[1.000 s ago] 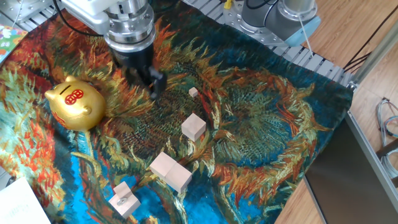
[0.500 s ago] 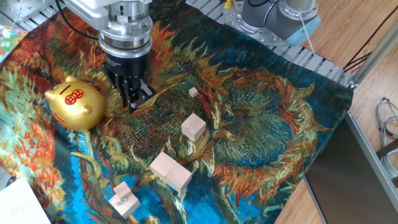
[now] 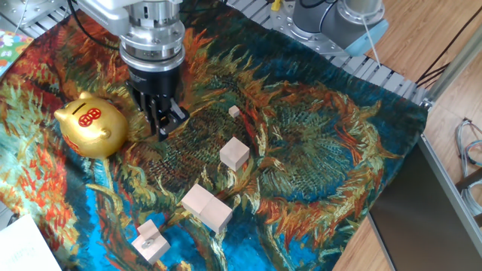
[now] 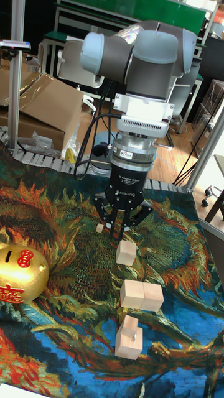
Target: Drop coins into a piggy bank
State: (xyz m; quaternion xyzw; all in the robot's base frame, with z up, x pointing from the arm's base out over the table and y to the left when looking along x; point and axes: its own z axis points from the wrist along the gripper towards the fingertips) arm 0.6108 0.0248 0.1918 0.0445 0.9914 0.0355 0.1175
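The gold piggy bank (image 3: 90,126) with a red emblem sits on the patterned cloth at the left, also seen in the tall fixed view (image 4: 22,273). My gripper (image 3: 163,129) hangs just right of it, a short gap away, pointing down well above the cloth (image 4: 117,234). Its fingers are partly closed with a small gap; no coin shows between them at this size. A small silvery-grey coin (image 3: 153,242) appears to lie on top of the nearest wooden block (image 4: 128,339).
Pale wooden blocks lie right of the gripper: a tiny one (image 3: 234,111), a cube (image 3: 235,153) and a double block (image 3: 205,208). The cloth's right edge meets a metal frame (image 3: 429,98). Cardboard boxes (image 4: 46,112) stand behind the table.
Over the last second the gripper moved left and toward the front, nearer the piggy bank, and turned its fingers. In the last half second it barely moved.
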